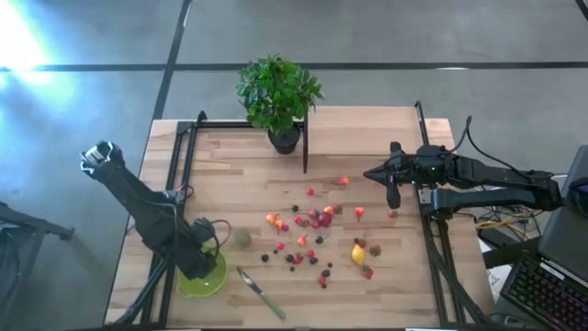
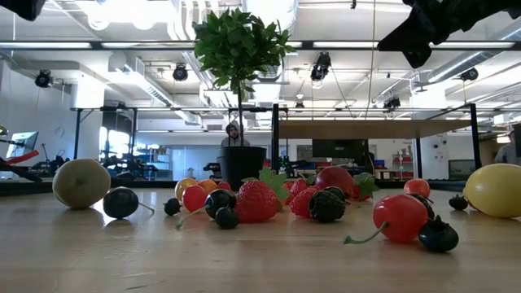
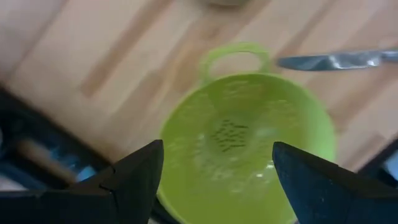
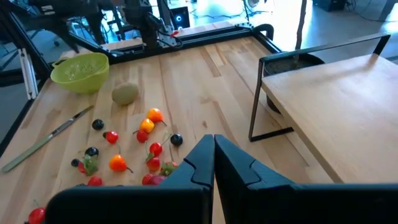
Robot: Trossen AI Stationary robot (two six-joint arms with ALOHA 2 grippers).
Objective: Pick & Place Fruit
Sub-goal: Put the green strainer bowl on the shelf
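Fruit (image 1: 312,234) lies scattered across the middle of the table (image 1: 367,138): small red, orange and dark berries, a yellow lemon (image 1: 357,254) and a dull-green ball (image 1: 243,239), none yet in the bowl (image 3: 242,143), which looks empty. The left gripper (image 3: 217,174) hovers over that bowl at seven o'clock, fingers apart and holding nothing. The right gripper (image 4: 214,155) waits at three o'clock, fingers together.

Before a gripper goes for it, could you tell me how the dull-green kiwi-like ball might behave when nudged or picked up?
The kiwi-like ball looks round, so a nudge would probably roll it across the flat wooden table. It is bulkier than the berries, so it likely needs widely opened jaws. Its matte skin may grip reasonably well.
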